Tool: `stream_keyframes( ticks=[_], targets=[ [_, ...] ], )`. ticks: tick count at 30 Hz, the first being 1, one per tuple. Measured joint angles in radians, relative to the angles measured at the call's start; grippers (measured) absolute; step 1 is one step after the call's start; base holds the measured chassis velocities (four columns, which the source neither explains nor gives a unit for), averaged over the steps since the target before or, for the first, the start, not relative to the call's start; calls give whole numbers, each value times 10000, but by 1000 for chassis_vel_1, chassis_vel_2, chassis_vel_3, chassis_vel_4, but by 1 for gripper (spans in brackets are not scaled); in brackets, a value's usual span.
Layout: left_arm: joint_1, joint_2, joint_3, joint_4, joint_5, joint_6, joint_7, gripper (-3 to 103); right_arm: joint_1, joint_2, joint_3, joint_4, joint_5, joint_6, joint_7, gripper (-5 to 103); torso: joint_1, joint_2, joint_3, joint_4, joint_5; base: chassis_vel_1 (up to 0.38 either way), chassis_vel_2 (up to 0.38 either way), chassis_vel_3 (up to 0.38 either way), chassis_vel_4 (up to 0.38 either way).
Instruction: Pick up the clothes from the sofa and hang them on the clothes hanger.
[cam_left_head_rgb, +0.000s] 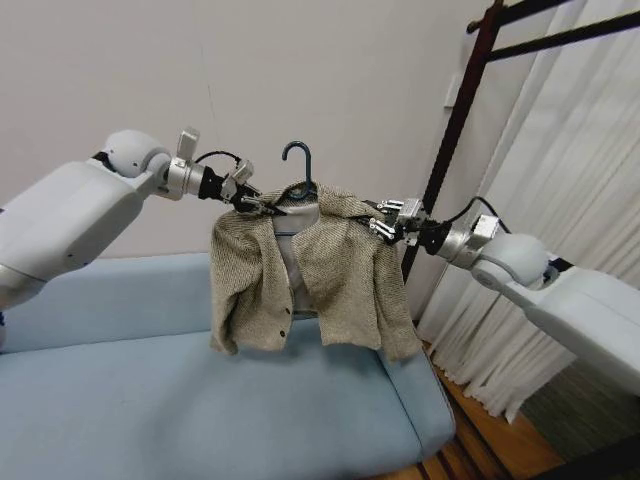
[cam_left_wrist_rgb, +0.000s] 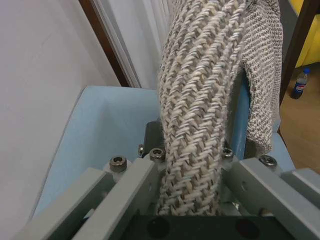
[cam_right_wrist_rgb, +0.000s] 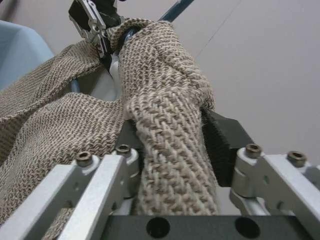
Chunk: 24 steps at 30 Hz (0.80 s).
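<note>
Blue sofa (cam_left_head_rgb: 150, 400) | white wall (cam_left_head_rgb: 330, 70) | dark rack (cam_left_head_rgb: 460, 110) | left jaws clamp cardigan (cam_left_head_rgb: 340, 270) on hanger (cam_left_head_rgb: 306, 170), right jaws opening

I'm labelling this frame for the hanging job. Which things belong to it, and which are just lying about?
Job: cardigan, hanger, sofa, dark rack frame, left gripper and right gripper, the left with jaws shut on the cardigan's shoulder, the right with jaws opening.
Lying about: curtain, bottle on the floor.
</note>
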Motion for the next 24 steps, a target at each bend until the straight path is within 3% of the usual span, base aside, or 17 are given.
stream_keyframes(
  ticks=[5,8,9,13,15,18,24],
  targets=[
    [-11,-21,0,-7,0,0,2,8,-12,-292,78,236,732,-434,-112,48,0,0,0,0,0,0,0,0,0],
    [-12,-29,0,-8,0,-3,-12,8,19,-456,148,379,1757,-1168,-238,59,-1,0,0,0,-1,0,0,0,0],
    [-12,-29,0,-8,0,-3,-12,8,19,-456,148,379,1757,-1168,-238,59,-1,0,0,0,-1,0,0,0,0],
    [48,-29,-73,-13,61,-49,-76,8,511,-293,23,120,3372,-2430,-354,81,-1,0,0,1,-1,0,0,0,0],
    [65,-29,-96,-18,77,-53,-85,8,582,-253,14,59,3580,-2568,-368,81,0,0,0,2,-2,0,0,0,0],
    [156,-21,-170,-66,127,-75,-135,8,811,-25,80,-240,4589,-3055,-434,96,-1,0,0,3,-1,0,0,0,0],
    [201,103,-202,-166,129,-146,-135,8,843,79,338,-510,5416,-3674,-778,100,-1,0,0,0,-1,0,0,0,0]
  ],
)
